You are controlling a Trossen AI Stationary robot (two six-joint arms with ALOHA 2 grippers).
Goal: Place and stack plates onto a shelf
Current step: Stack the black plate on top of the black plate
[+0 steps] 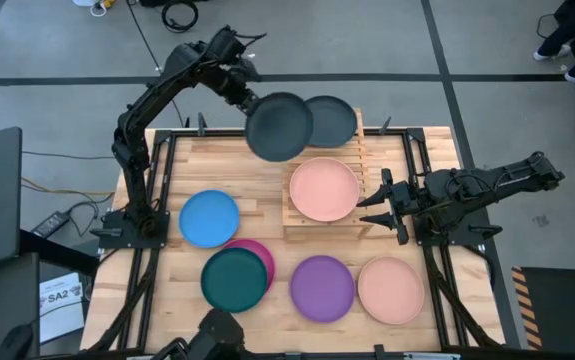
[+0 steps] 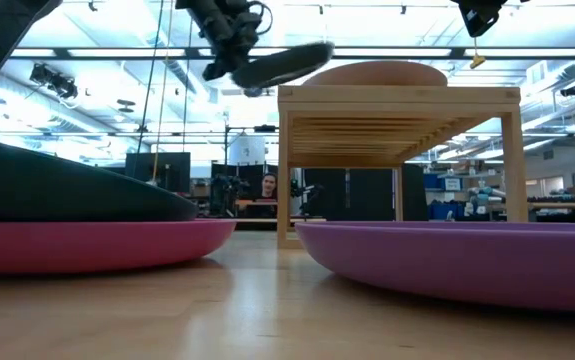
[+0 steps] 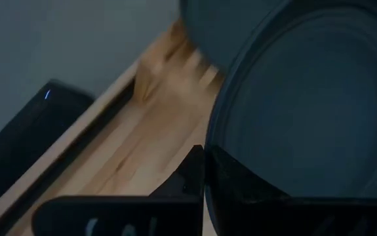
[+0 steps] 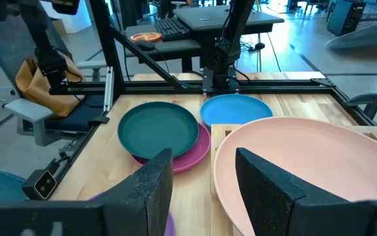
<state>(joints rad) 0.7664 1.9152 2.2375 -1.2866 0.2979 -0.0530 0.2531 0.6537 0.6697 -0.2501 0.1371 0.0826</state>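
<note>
My left gripper point(image 1: 250, 100) is raised over the table's far edge and is shut on a dark grey plate point(image 1: 279, 127), which hovers at the far left corner of the wooden shelf point(image 1: 357, 226). A second dark grey plate point(image 1: 333, 119) lies on the shelf's far part and a salmon plate point(image 1: 324, 189) on its near part. My right gripper point(image 1: 375, 206) is open and empty just right of the shelf; in its wrist view its open fingers point(image 4: 155, 183) stand before the salmon plate point(image 4: 306, 164). My left gripper pinches the dark grey plate by its rim point(image 3: 216, 141) between its two fingers point(image 3: 191, 176), at the plate's far left side point(image 1: 257, 108). The fingers slant in from the table's far left. The plate point(image 2: 285, 62) is lifted clear well above the shelf top and slightly tilted.
On the tabletop lie a blue plate point(image 1: 209, 218), a teal plate point(image 1: 233, 279) resting on a magenta one point(image 1: 260, 253), a purple plate point(image 1: 321, 288) and another salmon plate point(image 1: 390, 290). A person shows in the room beyond the table point(image 2: 267, 187).
</note>
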